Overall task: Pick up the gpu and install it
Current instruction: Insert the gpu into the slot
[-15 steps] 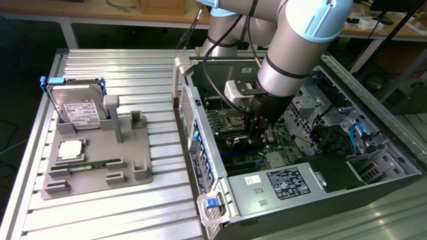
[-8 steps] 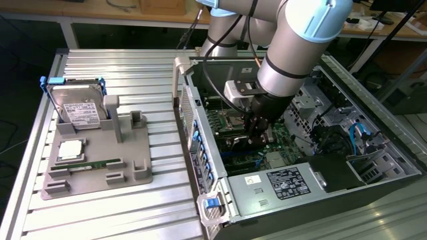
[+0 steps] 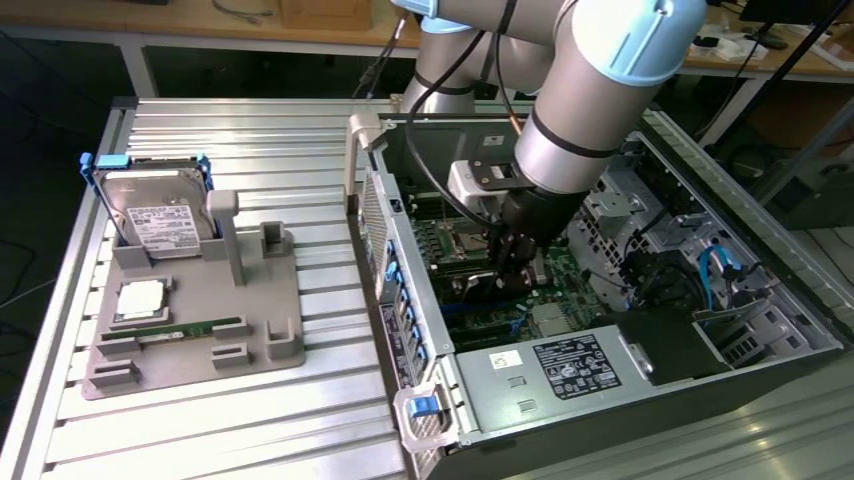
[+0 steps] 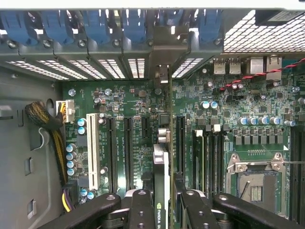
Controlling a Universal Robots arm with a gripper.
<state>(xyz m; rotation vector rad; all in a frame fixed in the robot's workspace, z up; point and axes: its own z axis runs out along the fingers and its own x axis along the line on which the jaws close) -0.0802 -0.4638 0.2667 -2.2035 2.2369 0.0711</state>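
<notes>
gripper (image 4: 162, 204) of mine is clenched on the gpu (image 4: 161, 164), with one black finger (image 4: 142, 207) pressed to each face of the card. i hold it on edge, so the wrist view gives me just its thin top edge with a green logo, running from between my fingers toward the rear wall of the computer case (image 3: 400, 262). the card stands over the motherboard (image 4: 119, 102), in line with the long black expansion slots (image 4: 127, 148), and between them and the cpu socket (image 4: 255, 179). its bracket end reaches the vented slot covers under the row of blue latches (image 4: 97, 24). whether its lower edge sits down in a slot i cannot tell. in the exterior view my gripper (image 3: 514, 250) hangs deep inside the open case, near its middle. outside, on the slatted worktop (image 3: 267, 130), a grey holder (image 3: 267, 350) near the edge at the exterior view's left carries the hard drive (image 3: 158, 215) standing at its far end and the green memory stick (image 3: 187, 328) standing on its long edge nearer the front.
</notes>
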